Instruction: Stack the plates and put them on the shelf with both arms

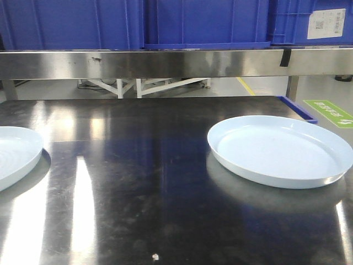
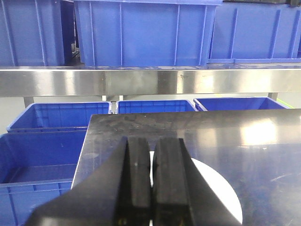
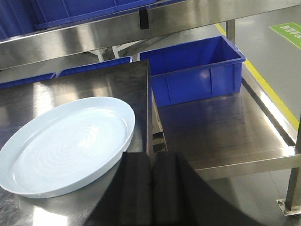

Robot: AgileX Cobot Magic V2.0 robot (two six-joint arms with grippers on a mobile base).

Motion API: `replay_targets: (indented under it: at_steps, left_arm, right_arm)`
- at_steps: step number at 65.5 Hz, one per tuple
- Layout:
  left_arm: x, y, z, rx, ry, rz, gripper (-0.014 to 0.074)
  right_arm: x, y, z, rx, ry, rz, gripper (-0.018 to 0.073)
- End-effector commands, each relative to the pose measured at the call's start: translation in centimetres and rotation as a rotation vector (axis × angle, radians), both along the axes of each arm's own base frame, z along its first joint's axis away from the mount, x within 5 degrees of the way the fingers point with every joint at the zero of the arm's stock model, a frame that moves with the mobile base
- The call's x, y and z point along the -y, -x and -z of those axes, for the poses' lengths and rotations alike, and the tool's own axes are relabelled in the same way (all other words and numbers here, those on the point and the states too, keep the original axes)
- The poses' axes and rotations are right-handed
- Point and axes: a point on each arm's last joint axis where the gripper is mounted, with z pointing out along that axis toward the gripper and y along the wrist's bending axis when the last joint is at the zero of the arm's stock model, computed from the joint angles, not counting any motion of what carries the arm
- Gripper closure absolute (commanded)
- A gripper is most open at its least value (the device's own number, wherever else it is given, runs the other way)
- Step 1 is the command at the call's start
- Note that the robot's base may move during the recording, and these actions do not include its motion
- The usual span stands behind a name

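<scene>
Two pale-blue plates lie flat on the dark steel table. One plate sits at the right; the right wrist view shows this plate left of my right gripper, which is shut and empty near the table's right edge. The other plate is cut off at the left edge; in the left wrist view that plate shows partly behind my left gripper, shut with nothing held. The shelf runs across the back above the table. Neither arm appears in the front view.
Blue bins stand on the shelf. More blue bins sit low to the left of the table, and one blue bin rests on a lower steel shelf to the right.
</scene>
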Motion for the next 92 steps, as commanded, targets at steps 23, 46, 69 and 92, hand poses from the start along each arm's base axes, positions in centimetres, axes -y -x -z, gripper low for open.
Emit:
replay_targets:
  at_steps: [23,46,69,92]
  left_arm:
    - [0.0,-0.8,-8.0,-0.052,0.000,-0.006,0.0510]
    - [0.1,-8.0,-20.4,-0.375,-0.133,-0.097,0.0510]
    - [0.1,-9.5,-20.7,-0.433,-0.164,-0.116,0.0510]
    - [0.2,-9.7,-21.1,-0.377,-0.164,-0.110,0.0510]
  right_arm:
    - [0.1,0.1,-1.0,0.112,0.005,0.007,0.0528]
    - [0.1,0.1,-1.0,0.112,0.005,0.007,0.0528]
    - [0.1,0.1,-1.0,0.112,0.005,0.007,0.0528]
    - [0.1,0.1,-1.0,0.112,0.005,0.007,0.0528]
